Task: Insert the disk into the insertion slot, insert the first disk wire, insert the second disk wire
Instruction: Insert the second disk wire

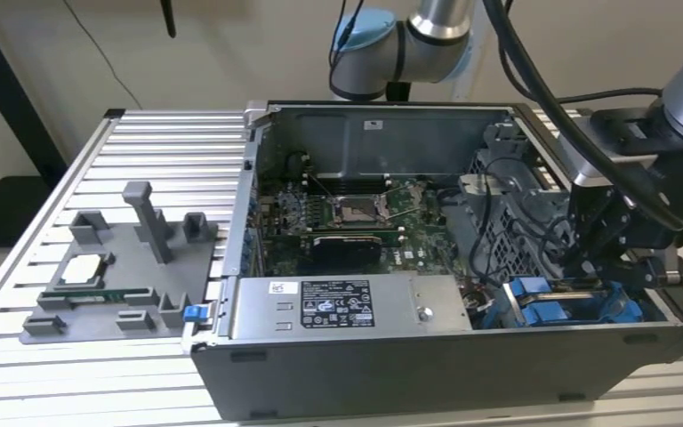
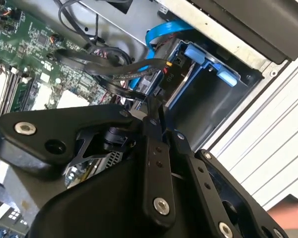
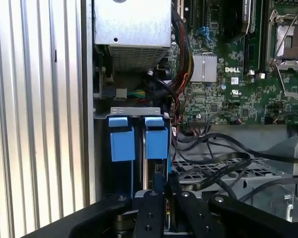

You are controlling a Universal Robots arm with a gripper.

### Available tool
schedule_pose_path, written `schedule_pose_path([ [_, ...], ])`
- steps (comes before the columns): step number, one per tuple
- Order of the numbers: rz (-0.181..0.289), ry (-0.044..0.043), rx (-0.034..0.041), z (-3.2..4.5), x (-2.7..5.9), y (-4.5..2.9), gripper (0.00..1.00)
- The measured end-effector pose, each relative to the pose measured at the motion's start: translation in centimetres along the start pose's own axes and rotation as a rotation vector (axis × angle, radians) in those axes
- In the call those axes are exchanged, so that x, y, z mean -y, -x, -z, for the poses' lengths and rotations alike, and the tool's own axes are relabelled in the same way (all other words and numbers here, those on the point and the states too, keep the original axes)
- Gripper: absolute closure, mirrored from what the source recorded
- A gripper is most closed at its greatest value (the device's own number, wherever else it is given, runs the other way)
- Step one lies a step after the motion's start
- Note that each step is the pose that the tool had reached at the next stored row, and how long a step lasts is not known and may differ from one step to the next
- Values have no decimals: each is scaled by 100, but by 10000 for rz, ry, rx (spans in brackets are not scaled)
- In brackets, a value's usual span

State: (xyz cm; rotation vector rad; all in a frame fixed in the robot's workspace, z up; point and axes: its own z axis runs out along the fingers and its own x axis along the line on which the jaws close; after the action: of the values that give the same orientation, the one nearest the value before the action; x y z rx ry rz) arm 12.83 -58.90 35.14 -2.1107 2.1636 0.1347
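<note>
The open computer case (image 1: 437, 294) lies on the ribbed metal tabletop (image 1: 140, 160). The black end effector (image 1: 590, 258) reaches down into the corner of the case on the exterior view's right, right over the drive cage (image 1: 579, 302). In the first wrist view its fingers (image 3: 156, 198) are pressed close together on a thin dark thing, and I cannot tell for sure what that thing is. Two blue tabs (image 3: 121, 136) stand side by side in the cage, just in front of the fingers. Black wires (image 3: 213, 163) curl beside the cage. The grey power box (image 1: 341, 307) sits next to the cage. A grey holder (image 1: 128, 267) lies on the tabletop, well apart from the case.
</note>
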Motion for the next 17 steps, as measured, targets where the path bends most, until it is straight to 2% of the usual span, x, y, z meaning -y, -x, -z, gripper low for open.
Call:
schedule_pose_path([
  [12,-2,0,5,-69,26,-8,100],
  [17,-2,2,74,-91,27,-7,100],
])
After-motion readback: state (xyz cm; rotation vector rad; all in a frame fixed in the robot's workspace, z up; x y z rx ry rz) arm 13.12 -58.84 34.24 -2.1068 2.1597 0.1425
